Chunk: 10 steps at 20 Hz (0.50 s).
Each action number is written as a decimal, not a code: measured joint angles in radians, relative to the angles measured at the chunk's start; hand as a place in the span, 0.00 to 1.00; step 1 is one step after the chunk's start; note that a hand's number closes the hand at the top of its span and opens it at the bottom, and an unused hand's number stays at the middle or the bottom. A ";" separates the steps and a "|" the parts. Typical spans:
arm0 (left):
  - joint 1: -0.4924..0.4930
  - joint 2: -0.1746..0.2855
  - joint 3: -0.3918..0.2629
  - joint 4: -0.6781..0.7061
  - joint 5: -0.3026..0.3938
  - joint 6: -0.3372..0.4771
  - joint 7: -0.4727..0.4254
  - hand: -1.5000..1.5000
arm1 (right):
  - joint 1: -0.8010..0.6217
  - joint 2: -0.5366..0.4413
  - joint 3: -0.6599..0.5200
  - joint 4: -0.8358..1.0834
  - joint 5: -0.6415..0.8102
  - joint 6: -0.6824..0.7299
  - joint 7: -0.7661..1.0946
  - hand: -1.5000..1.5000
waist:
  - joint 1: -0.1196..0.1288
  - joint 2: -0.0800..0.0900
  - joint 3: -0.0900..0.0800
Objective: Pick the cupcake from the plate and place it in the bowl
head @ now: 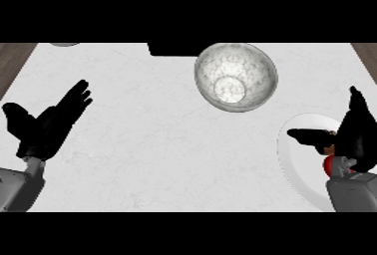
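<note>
The marbled grey bowl (236,74) stands at the back of the counter, right of centre, with nothing in it. A white plate (293,159) lies at the right edge. My right hand (357,132) hovers over the plate, fingers straight and thumb spread to the left. The cupcake (335,163) shows only as a red and brown patch below the thumb, mostly hidden by the hand and wrist. I cannot tell whether the hand touches it. My left hand (50,124) rests open at the left side, fingers up, far from both plate and bowl.
A black block (173,49) sits at the back edge just left of the bowl. A grey round object (65,44) peeks in at the back left. Wooden strips (15,60) border the white counter (162,149) on both sides.
</note>
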 measured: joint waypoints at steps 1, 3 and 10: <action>-0.003 -0.006 -0.004 0.000 -0.007 0.006 0.002 0.50 | -0.033 -0.005 0.004 -0.008 -0.002 0.060 0.046 0.00 | 0.001 0.000 0.001; 0.005 -0.007 -0.003 -0.004 -0.005 -0.003 0.001 0.50 | -0.101 -0.005 0.007 -0.021 -0.011 0.162 0.113 0.00 | 0.006 0.000 0.001; -0.007 -0.008 0.020 -0.002 -0.007 -0.015 0.014 0.50 | -0.256 0.011 -0.024 0.043 -0.080 0.361 0.199 0.00 | 0.007 0.003 0.004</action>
